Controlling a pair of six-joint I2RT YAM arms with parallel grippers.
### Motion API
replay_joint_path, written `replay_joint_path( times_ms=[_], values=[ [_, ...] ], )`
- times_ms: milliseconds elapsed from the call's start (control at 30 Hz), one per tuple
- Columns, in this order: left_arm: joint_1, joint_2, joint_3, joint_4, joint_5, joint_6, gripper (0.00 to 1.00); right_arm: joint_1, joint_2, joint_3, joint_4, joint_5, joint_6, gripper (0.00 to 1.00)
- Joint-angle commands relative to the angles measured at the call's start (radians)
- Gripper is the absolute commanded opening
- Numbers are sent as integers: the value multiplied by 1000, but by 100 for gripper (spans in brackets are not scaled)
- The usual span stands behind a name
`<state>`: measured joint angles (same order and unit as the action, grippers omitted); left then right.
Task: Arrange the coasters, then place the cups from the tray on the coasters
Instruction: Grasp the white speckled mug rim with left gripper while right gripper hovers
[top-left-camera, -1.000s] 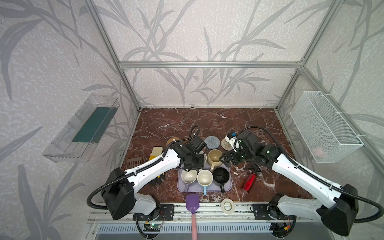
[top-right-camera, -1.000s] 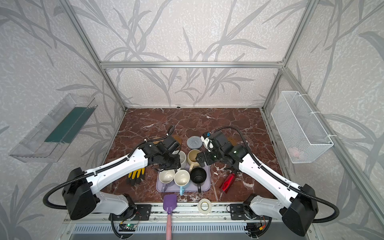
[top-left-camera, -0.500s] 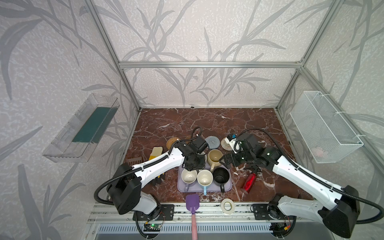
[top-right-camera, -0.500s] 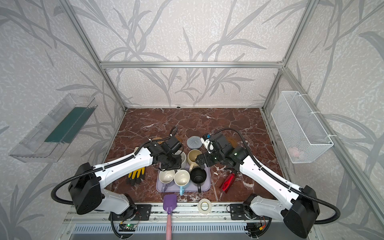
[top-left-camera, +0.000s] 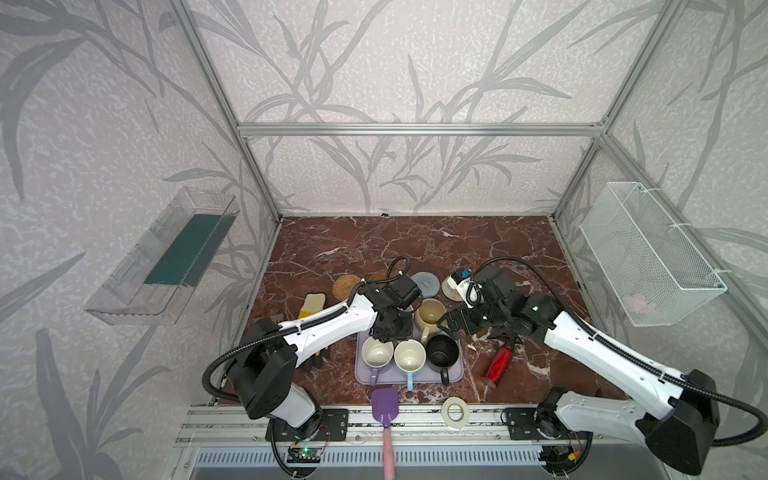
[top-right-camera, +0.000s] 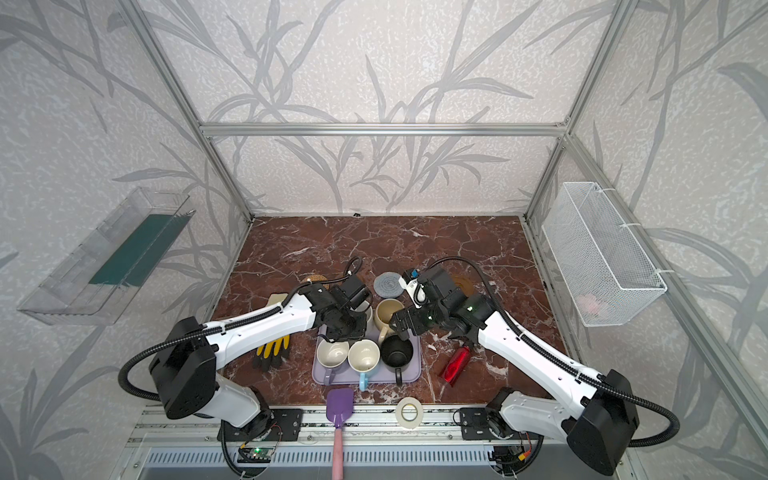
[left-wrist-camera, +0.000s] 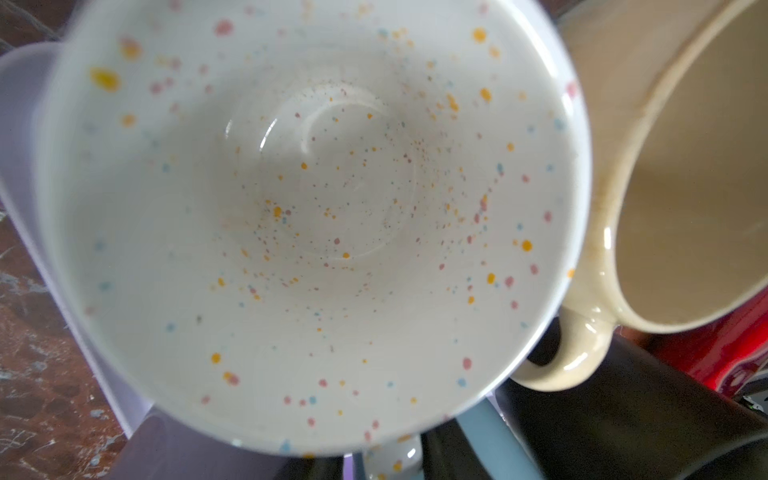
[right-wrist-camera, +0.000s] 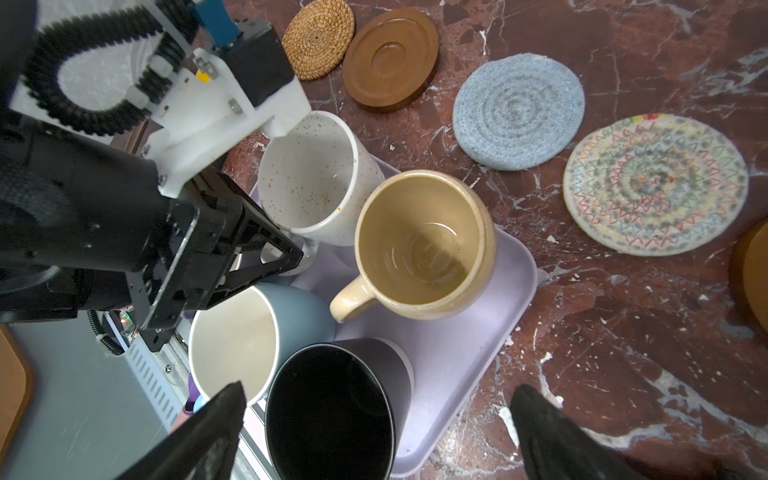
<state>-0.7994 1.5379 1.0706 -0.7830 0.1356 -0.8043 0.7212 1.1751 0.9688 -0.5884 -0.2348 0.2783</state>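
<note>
On the lilac tray stand the cream-yellow cup, lilac cup, light blue cup and black cup. My left gripper is closing on the handle of the speckled white cup at the tray's far left corner. My right gripper hangs open over the black cup. Behind the tray lie the rattan coaster, an amber coaster, the grey-blue coaster, the beige coaster and another amber coaster.
A red bottle lies right of the tray and yellow gloves left of it. A purple spatula and a white tape ring sit at the front edge. A wire basket and a clear bin hang on the side walls.
The left arm has shifted slightly over the tray's far left corner and its jaws have narrowed on the white cup's handle. The right arm has barely moved and stays open.
</note>
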Motion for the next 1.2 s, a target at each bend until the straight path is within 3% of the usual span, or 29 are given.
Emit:
replay_joint_path(
  times_ms=[0, 400, 533, 933, 1167],
  values=[
    [-2, 21, 0, 3, -33, 14, 28, 6, 1, 26, -13, 21, -20, 99],
    [-2, 42, -4, 0, -32, 20, 25, 6, 26, 46, 6, 23, -21, 99],
    [-1, 51, 6, -4, -27, 26, 18, 5, 11, 20, 29, 32, -16, 99],
    [0, 70, 8, -2, -38, 40, 17, 5, 22, 30, 22, 35, -18, 99],
    [-1, 54, 36, -38, -60, 54, 6, 6, 13, 36, 16, 38, -15, 100]
  ],
)
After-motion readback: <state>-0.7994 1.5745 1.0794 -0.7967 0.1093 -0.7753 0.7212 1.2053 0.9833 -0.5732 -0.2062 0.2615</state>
